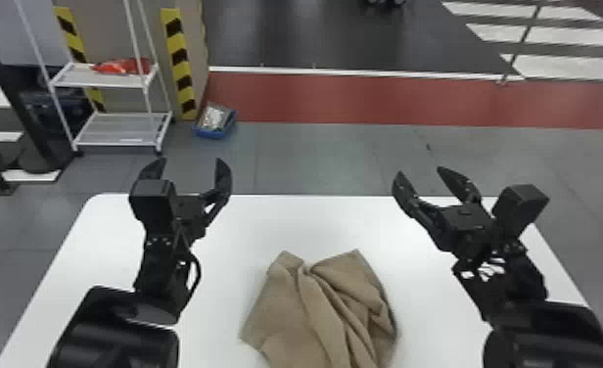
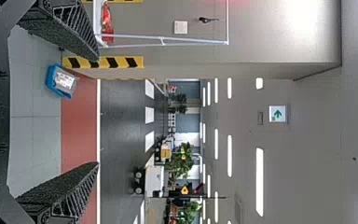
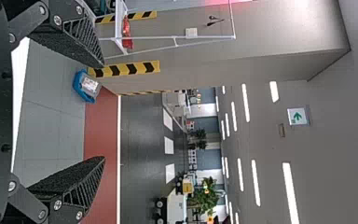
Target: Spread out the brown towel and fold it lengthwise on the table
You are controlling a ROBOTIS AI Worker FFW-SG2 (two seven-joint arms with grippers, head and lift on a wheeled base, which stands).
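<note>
The left gripper (image 1: 191,162) and the right gripper (image 1: 420,171) both have their fingers released and spread apart. The brown towel (image 1: 286,313) lies bunched on the white worktop (image 1: 237,225), sideways between the two sets of fingers and nearer the robot than either. The head view's bottom edge cuts off its near part; its creases hide how the layers lie.

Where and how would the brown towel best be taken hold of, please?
I would pinch the brown towel at its far right tip, with the right gripper coming down from above and the right side. That tip juts from the bunched folds as a pointed, fairly smooth flap over the table, so a grip there should avoid gathering the creases.
</note>
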